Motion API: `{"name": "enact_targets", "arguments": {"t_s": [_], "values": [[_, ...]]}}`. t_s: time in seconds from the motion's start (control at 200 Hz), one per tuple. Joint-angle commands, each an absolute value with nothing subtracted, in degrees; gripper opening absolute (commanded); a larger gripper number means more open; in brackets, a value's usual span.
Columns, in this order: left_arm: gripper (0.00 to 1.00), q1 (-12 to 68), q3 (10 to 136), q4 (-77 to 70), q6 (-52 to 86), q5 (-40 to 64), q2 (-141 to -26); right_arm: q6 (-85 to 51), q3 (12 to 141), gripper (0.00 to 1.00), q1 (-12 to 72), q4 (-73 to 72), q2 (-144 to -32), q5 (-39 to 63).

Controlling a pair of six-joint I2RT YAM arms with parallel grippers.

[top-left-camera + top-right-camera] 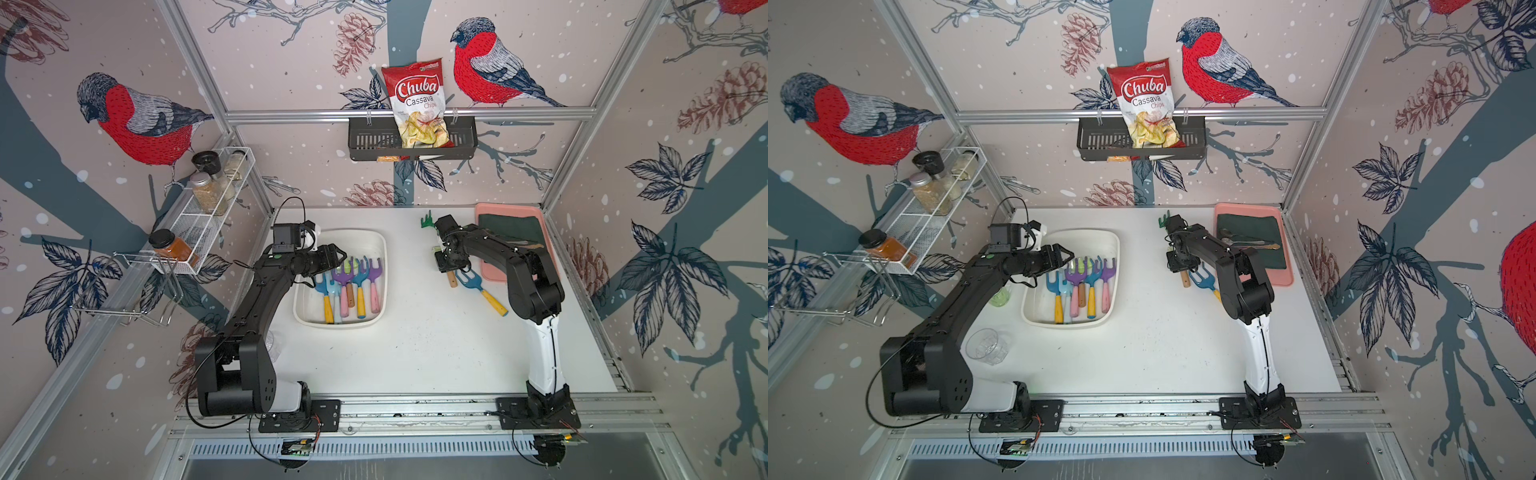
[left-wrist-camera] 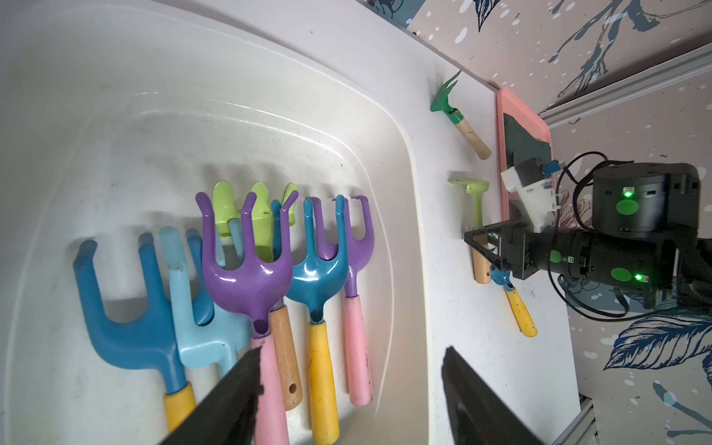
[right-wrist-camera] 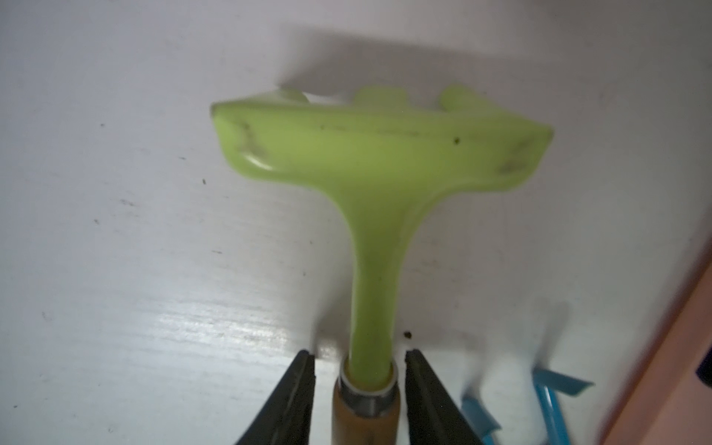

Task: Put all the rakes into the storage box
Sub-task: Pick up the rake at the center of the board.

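The right gripper [image 3: 358, 358] straddles the light green rake [image 3: 377, 154] at its metal collar, jaws narrow, with a sliver of gap showing on each side. The rake has a glossy plastic head with blunt teeth and a wooden handle. It lies on the white table [image 1: 415, 340], right of the storage box [image 1: 384, 270]. The left gripper [image 2: 352, 348] hangs wide and empty over the box.

text: "Chuba Cassava Chips" | on: red-and-white chip bag [image 1: 415, 99] | standing in: black slotted basket [image 1: 365, 139]

lime rake [image 3: 379, 154]: blurred, handle cut off | blue rake [image 1: 1202, 279]: handle behind right arm [image 1: 1237, 266]
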State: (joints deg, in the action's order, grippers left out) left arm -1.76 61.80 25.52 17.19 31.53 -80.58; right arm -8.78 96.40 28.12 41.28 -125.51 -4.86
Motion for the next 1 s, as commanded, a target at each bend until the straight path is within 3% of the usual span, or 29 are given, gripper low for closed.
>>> {"name": "enact_targets", "arguments": {"t_s": [0.0,0.25,0.565,0.845,0.996], "values": [[0.74,-1.2,62.5,24.9,18.1,32.4,-79.6,-8.3,96.5,0.38,28.3,40.7,-126.1,-4.0],[0.74,1.2,62.5,24.5,19.5,32.0,-78.1,-7.8,97.2,0.20,28.6,40.8,-126.3,-2.9],[0.74,6.4,60.8,17.5,26.4,33.1,-77.2,-10.4,98.2,0.17,30.7,41.2,-121.8,1.3],[0.72,11.8,57.6,7.4,34.9,33.9,-76.4,-19.9,90.7,0.17,38.8,32.4,-109.9,18.4],[0.72,14.2,57.5,6.2,35.9,33.0,-76.8,-23.2,91.4,0.17,42.9,30.4,-108.8,21.6]]}}
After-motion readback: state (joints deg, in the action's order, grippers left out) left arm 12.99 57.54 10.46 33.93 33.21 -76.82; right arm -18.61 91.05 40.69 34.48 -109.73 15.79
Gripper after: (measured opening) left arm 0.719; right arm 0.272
